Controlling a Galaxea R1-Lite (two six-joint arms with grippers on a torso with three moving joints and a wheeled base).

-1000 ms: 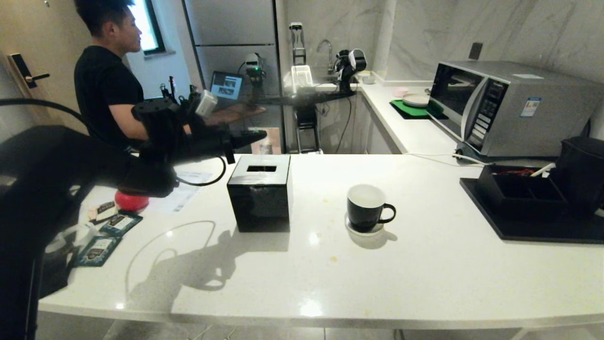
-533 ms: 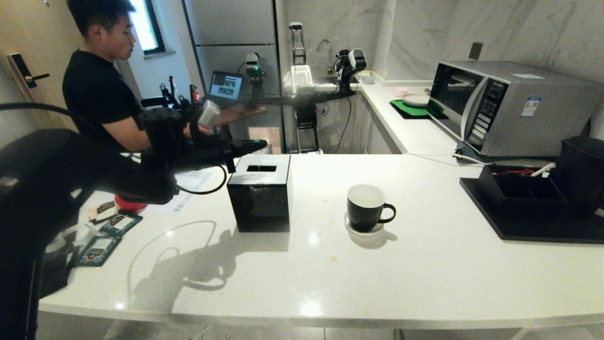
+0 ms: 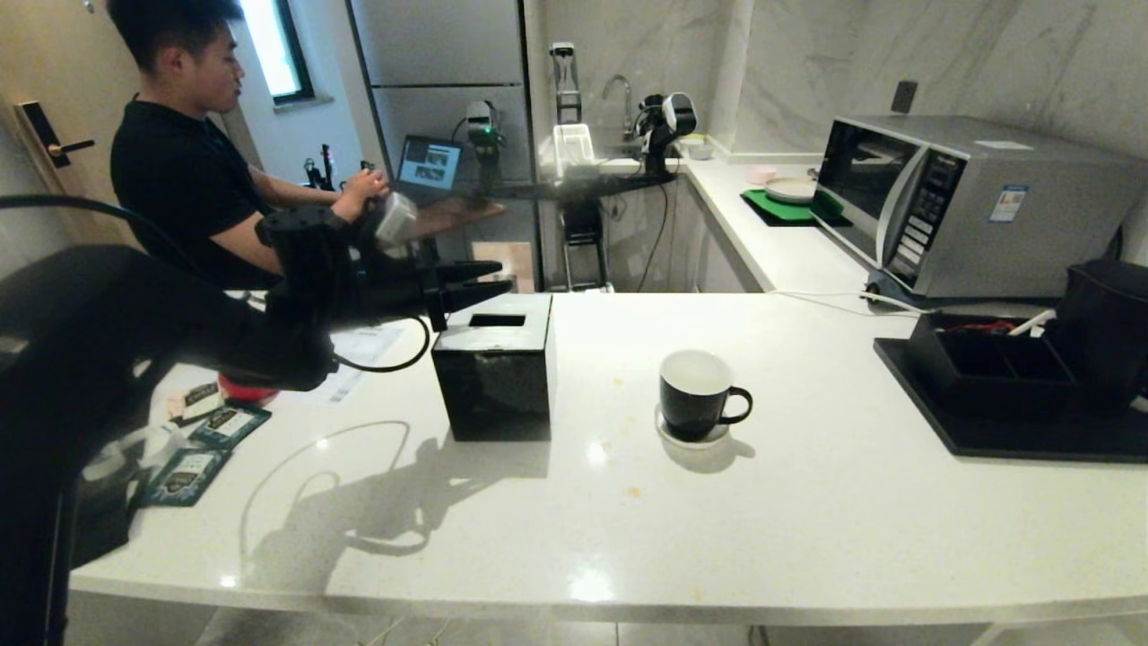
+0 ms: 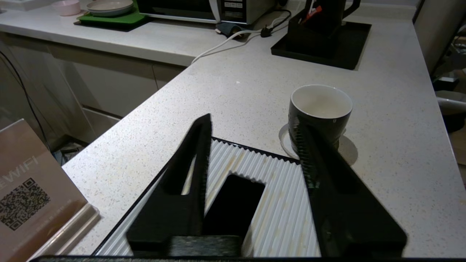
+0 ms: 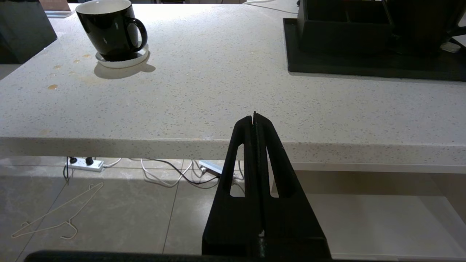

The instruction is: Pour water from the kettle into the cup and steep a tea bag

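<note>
Head view, one cup (image 3: 695, 393) (on coaster), three sachets (image 3: 184, 475)

The kettle (image 3: 1108, 332) is cut off by the frame's right edge.

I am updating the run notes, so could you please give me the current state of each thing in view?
cup: upright on its saucer, empty
kettle: upright on the black tray
black box: slot on top open
left end effector: open, empty, over the box
right end effector: shut, empty, higher than the counter top
</note>
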